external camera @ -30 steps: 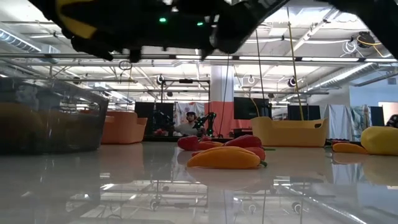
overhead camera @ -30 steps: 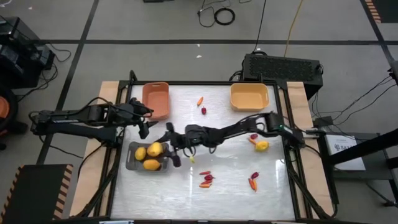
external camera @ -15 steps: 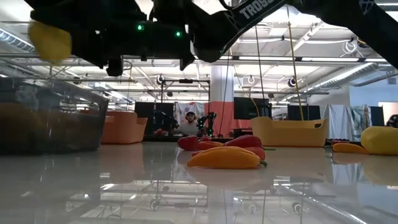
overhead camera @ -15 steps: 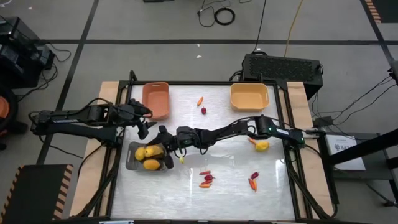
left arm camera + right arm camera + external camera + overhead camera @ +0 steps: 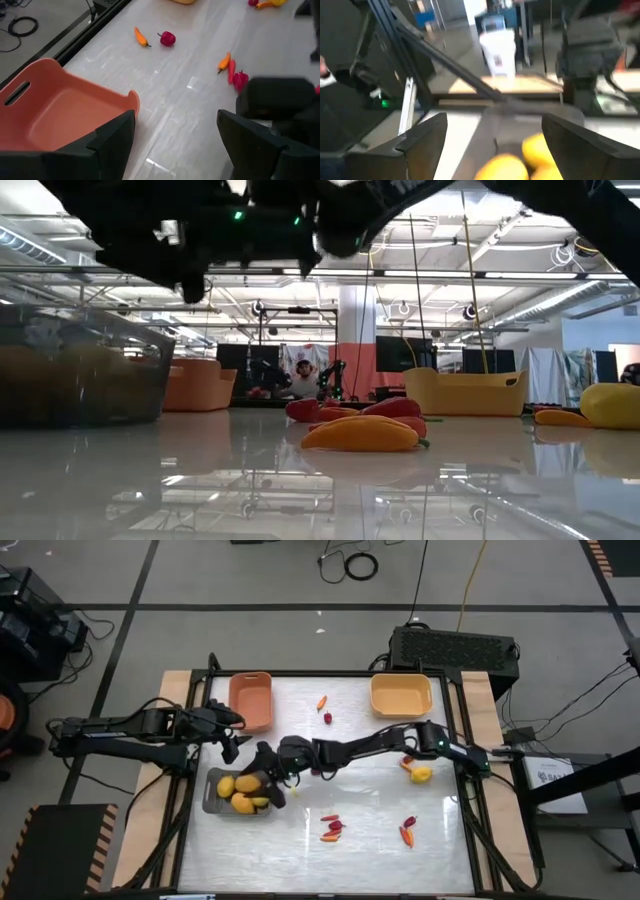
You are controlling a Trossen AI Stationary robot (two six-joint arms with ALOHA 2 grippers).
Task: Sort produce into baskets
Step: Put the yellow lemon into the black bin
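Note:
The grey tray stands at the table's near left with several yellow egg-shaped fruits lying in it. It also shows in the low view. My right gripper hangs open and empty over the tray's right part. In its wrist view the fruits lie just below its spread fingers. My left gripper waits open and empty beside the salmon tray, which fills the left of its wrist view. The yellow-orange tray stands at the far right.
An orange pepper and a red piece lie between the far trays. A yellow fruit with red and orange pieces lies at the right. More peppers lie near the front. The right arm spans the table's middle.
My right gripper has held a yellow fruit above the grey tray and has let it go. The fruit has dropped out of the fingers and now lies in the tray with the others.

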